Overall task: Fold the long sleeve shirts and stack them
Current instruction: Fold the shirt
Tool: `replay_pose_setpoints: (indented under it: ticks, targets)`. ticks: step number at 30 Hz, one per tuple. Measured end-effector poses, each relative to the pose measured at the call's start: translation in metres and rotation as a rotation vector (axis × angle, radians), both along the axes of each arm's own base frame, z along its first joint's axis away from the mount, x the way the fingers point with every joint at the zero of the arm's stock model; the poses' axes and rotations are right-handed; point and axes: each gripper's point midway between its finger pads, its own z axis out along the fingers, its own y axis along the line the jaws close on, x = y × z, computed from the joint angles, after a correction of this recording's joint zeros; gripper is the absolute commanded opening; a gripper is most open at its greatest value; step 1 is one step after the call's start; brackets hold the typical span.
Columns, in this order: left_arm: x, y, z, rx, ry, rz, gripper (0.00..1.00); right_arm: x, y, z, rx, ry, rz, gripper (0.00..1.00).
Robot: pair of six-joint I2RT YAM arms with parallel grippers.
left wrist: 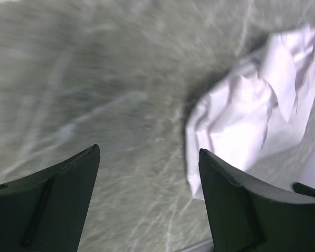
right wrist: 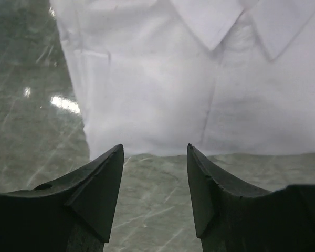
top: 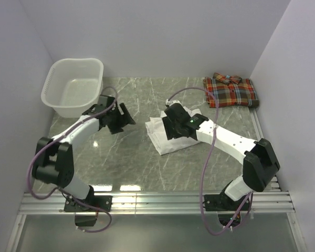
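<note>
- Nearest the lens in the right wrist view were the right gripper's (right wrist: 155, 149) two dark fingers, parted with only bare table (right wrist: 37, 105) between them and gripping nothing.
- Just ahead of those fingertips lay the near edge of the white shirt (right wrist: 163, 79). It ran past both jaws on either side, with its collar farther out beyond them.
- The left gripper (left wrist: 149, 152) also stood spread wide and empty over the marble. The white shirt lay ahead of it and off beyond one finger, not between the jaws. That view was smeared, so I could read no finer detail.
- From above, the plaid shirt (top: 231, 90) sat as a folded block well apart from both sets of jaws, out past the right gripper toward the far corner.
- The laundry basket (top: 76, 62) stood near the left jaws, on their far side.
- My judgement: the white shirt looked folded into a compact packet, so the folding seemed done or nearly so, and stacking had not yet begun.
- The next move would call for getting both sets of jaws to the white shirt's left edge, the left closing first, pinching through all layers so the fold kept its shape, then carrying it onto the plaid one.
</note>
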Motion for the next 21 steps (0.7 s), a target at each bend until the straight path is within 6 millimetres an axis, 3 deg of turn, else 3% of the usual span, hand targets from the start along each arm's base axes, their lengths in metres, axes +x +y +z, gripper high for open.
replay_pose_setpoints:
  ticks: [4,7,16,21]
  targets:
    - [0.006,-0.041,-0.017,-0.033,0.030,-0.082,0.73,-0.009,0.013,-0.014,0.111,0.034,0.009,0.59]
    - [0.014,-0.057,-0.028,-0.052,0.037,-0.109,0.68,-0.006,0.024,-0.014,0.186,0.034,0.013,0.58]
    - [0.028,-0.083,-0.054,-0.097,0.055,-0.144,0.59,0.023,0.038,-0.003,0.330,-0.001,-0.041,0.55]
    - [0.030,-0.092,-0.059,-0.122,0.052,-0.168,0.49,0.042,0.057,-0.010,0.367,0.000,-0.057,0.55]
